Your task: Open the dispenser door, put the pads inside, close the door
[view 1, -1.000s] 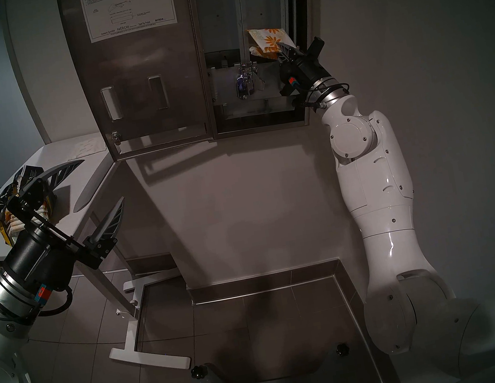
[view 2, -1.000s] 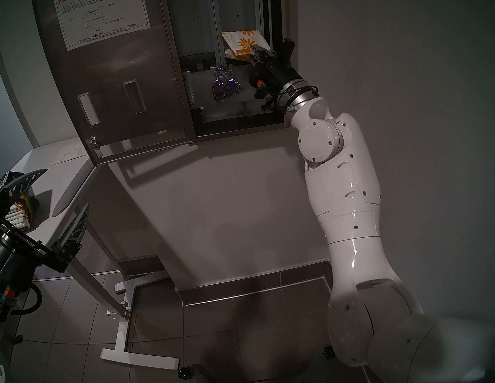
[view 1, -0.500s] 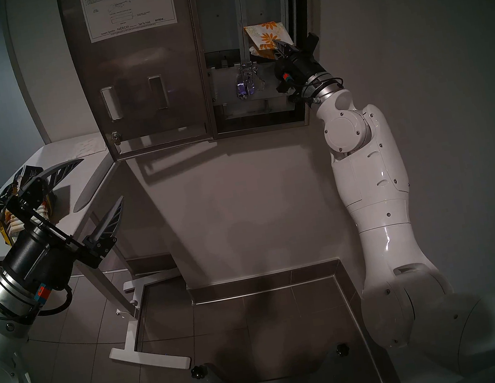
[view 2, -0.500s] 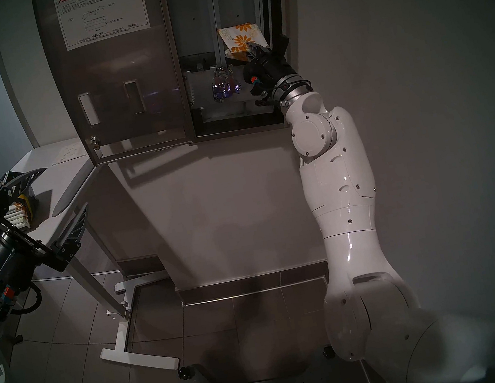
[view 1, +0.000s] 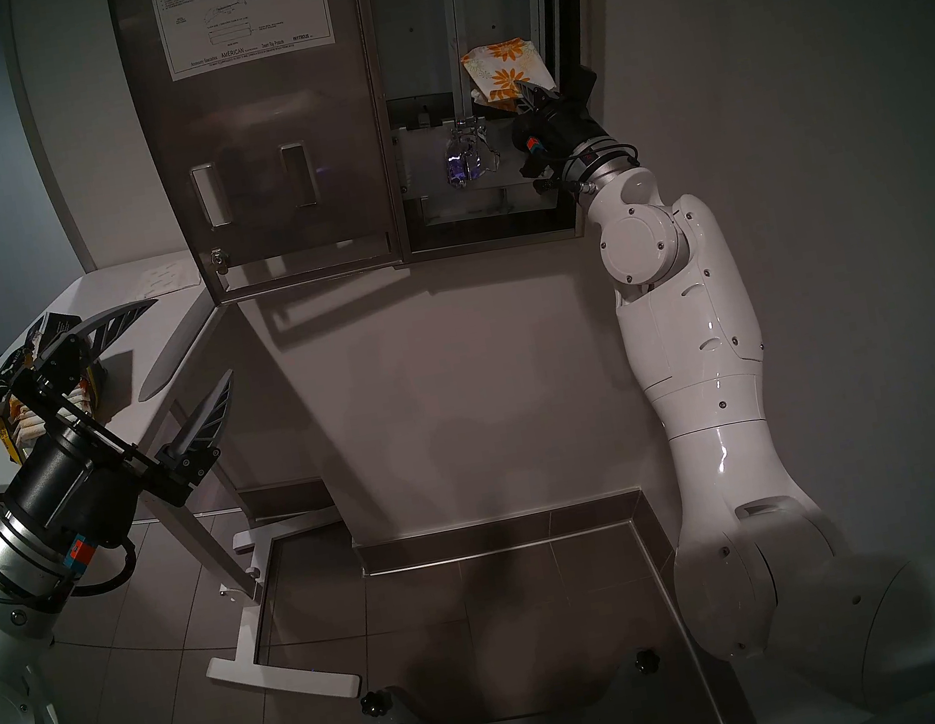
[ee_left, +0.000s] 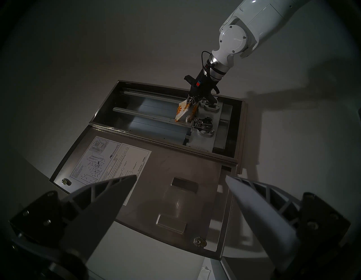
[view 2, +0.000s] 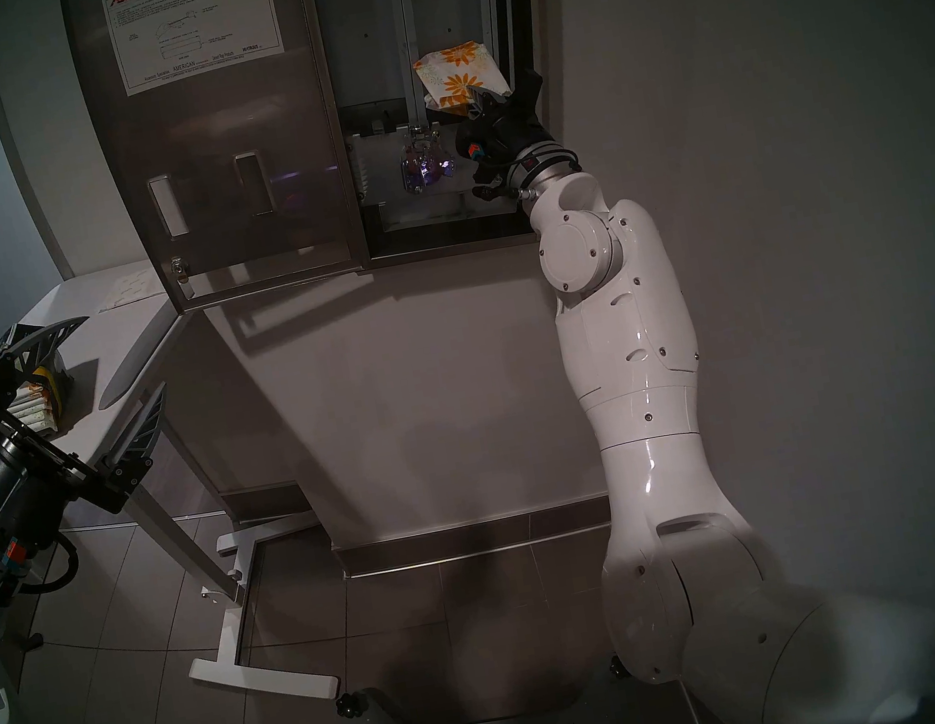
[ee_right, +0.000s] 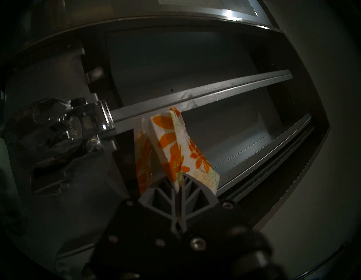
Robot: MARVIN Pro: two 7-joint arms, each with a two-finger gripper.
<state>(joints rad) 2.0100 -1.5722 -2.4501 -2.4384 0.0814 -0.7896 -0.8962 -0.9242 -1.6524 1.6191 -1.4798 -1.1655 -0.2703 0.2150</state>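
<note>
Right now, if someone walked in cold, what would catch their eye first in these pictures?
Probably the bright orange-flowered pad, pinched in the right gripper and held up inside the right side of the open steel dispenser. Next, the door swung wide to the left with a white instruction sheet on its inside. Then the left gripper, open near the white table.

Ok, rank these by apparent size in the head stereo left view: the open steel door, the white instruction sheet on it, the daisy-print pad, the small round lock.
1. Open brushed-steel door
2. White instruction sheet, partly cut off by the frame's top
3. Daisy-print pad, partly hidden by the right hand
4. Small round lock
</note>
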